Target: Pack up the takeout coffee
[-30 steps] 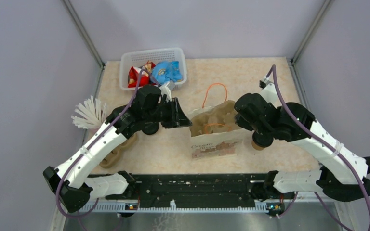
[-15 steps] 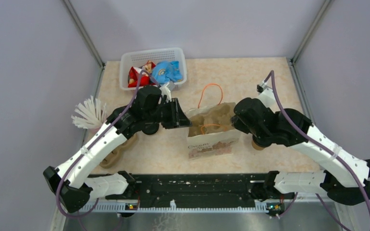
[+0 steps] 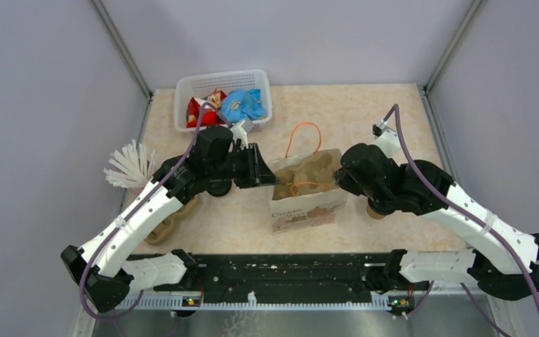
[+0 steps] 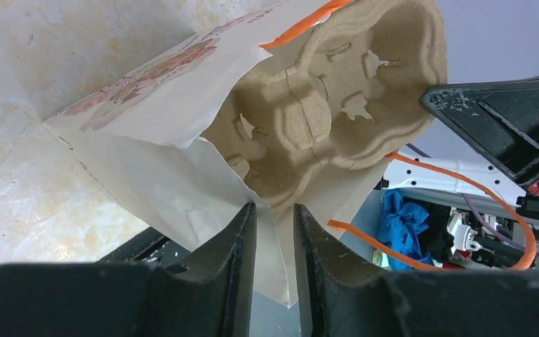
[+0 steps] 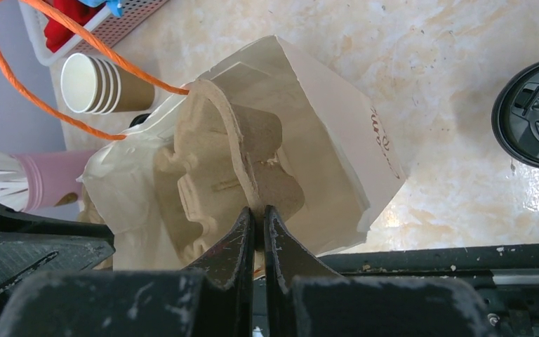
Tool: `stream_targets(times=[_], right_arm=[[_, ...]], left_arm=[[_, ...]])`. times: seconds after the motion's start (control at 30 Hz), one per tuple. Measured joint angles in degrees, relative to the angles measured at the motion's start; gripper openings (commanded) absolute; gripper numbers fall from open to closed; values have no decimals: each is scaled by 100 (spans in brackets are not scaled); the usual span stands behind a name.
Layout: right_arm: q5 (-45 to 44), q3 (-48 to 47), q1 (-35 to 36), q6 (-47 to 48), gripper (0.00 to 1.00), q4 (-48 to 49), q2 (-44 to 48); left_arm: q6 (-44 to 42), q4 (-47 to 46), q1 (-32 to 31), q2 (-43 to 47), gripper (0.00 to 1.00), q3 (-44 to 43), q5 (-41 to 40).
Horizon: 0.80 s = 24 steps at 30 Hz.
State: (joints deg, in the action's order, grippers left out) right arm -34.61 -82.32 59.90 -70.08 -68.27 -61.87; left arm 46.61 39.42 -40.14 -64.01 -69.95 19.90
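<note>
A white paper bag (image 3: 302, 210) with orange handles stands open mid-table. A brown pulp cup carrier (image 3: 312, 170) sits partly inside it. My left gripper (image 3: 268, 173) is part open around the bag's left rim; in the left wrist view (image 4: 274, 207) the paper fold lies between the fingers. My right gripper (image 3: 337, 173) is shut on the carrier's edge (image 5: 210, 168), as the right wrist view (image 5: 260, 210) shows. The takeout coffee (image 3: 376, 209) stands right of the bag, mostly hidden under my right arm. Its black lid (image 5: 533, 112) shows in the right wrist view.
A white basket (image 3: 182, 95) of snack packets stands at the back left. A pink holder of white sticks (image 3: 128, 168) stands at the left. A stack of lidless cups (image 5: 105, 84) lies behind the bag. A second pulp carrier (image 3: 168, 223) lies under my left arm.
My right gripper has moved left with the carrier, pushing it further into the bag. The bag has shifted a little left. My left gripper stays part open around the rim.
</note>
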Motion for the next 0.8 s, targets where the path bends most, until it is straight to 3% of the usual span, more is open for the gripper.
stream_targets(times=[0.13,0.27,0.33,0.47,0.67,0.8], right_arm=[[24,90,0,0,3,37,7],[85,133,-20,70,51,79,11],[129,133,-66,170,62,61,26],[243,-70,-105,732,64,-195,175],[487,-833,-140,1788,76,-339,404],[590,-1191,-540,2500,76,-575,39]], left_arm=[[0,0,-2,11,32,0,0],[0,0,-2,13,33,0,-2],[0,2,-2,22,36,0,-22],[-13,37,-2,90,44,0,-133],[-151,376,-2,2,59,-111,-319],[-208,656,0,-271,57,-448,-450]])
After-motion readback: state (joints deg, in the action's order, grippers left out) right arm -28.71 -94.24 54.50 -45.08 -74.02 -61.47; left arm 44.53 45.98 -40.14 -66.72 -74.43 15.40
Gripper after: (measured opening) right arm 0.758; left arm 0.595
